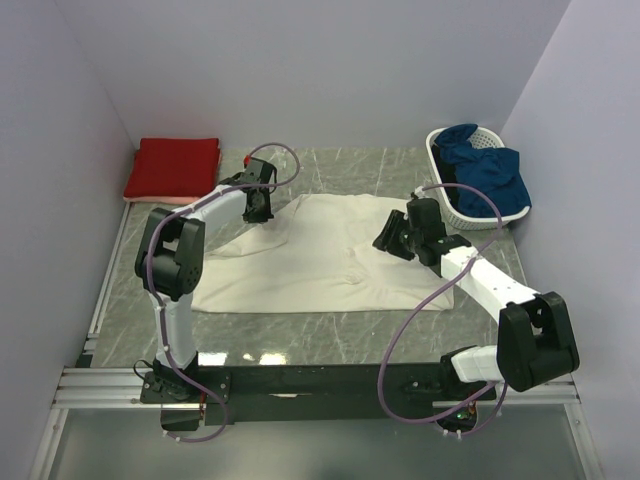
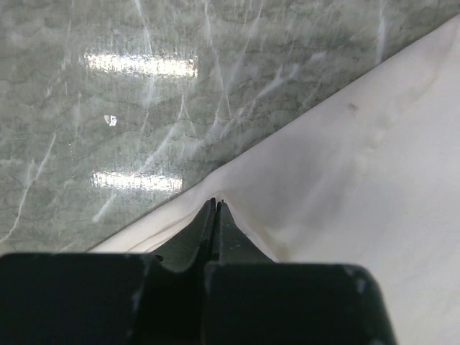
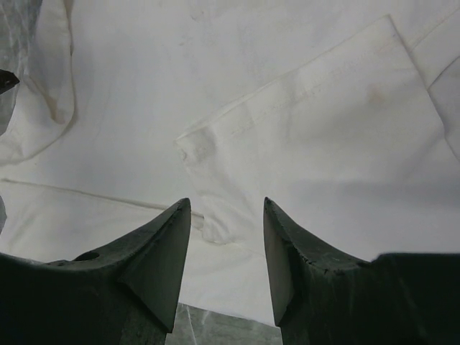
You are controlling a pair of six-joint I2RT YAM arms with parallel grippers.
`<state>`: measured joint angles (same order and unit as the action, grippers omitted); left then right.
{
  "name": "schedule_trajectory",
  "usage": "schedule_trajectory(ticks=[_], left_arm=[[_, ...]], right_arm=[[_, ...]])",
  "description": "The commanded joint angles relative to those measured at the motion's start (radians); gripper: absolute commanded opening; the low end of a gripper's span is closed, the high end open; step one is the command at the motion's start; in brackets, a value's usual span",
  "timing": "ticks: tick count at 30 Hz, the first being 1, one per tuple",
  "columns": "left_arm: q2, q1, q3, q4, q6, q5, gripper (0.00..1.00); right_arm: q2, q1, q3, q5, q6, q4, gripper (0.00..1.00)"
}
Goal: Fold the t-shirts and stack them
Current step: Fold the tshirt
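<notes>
A large cream t-shirt [image 1: 310,255] lies spread flat in the middle of the marble table. My left gripper [image 1: 258,212] is at its far left edge. In the left wrist view its jaws [image 2: 216,203] are pressed together, and the cloth's hem [image 2: 302,180] rises in a small peak to their tips. My right gripper [image 1: 388,240] hovers over the shirt's right side. It stands open [image 3: 226,205] above a folded-in sleeve [image 3: 316,122], with nothing between its fingers. A folded red t-shirt [image 1: 172,166] rests at the back left corner, a pale pink edge [image 1: 140,200] showing beneath it.
A white slatted basket [image 1: 440,190] holding dark blue clothes [image 1: 485,170] stands at the back right, close to my right arm. Lilac walls enclose the table on three sides. Bare marble [image 2: 144,108] runs beyond the shirt's left edge.
</notes>
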<state>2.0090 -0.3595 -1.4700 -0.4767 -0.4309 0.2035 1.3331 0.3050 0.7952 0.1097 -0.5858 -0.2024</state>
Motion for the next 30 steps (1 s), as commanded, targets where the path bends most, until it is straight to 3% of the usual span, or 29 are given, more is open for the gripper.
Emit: schedule_trajectory(ticks=[1,6,7,8,10,13,18,30], left_arm=[[-0.062,-0.004,-0.006,0.003,0.011,0.000,0.00],[-0.058,-0.006,-0.007,0.003,0.009,0.007,0.01],[-0.053,-0.006,-0.010,-0.005,0.008,0.010,0.08],[-0.047,-0.006,-0.021,-0.010,0.009,0.011,0.32],[-0.029,-0.010,-0.030,-0.014,0.015,0.023,0.49],[-0.001,-0.013,-0.050,-0.019,0.014,0.034,0.56],[0.048,-0.021,-0.075,-0.027,0.009,0.039,0.52],[0.024,-0.027,-0.042,-0.019,0.004,0.056,0.26]], right_arm=[[-0.046,-0.010,-0.002,-0.001,0.007,0.023,0.52],[-0.051,-0.015,-0.004,-0.001,0.009,0.020,0.52],[-0.051,-0.014,-0.004,0.002,0.010,0.018,0.52],[-0.052,-0.015,-0.002,0.002,0.009,0.018,0.52],[-0.054,-0.017,-0.002,0.002,0.009,0.017,0.52],[-0.057,-0.017,-0.001,-0.001,0.012,0.015,0.52],[-0.058,-0.018,-0.007,-0.002,0.014,0.014,0.52],[-0.058,-0.029,-0.014,0.007,0.015,0.020,0.52]])
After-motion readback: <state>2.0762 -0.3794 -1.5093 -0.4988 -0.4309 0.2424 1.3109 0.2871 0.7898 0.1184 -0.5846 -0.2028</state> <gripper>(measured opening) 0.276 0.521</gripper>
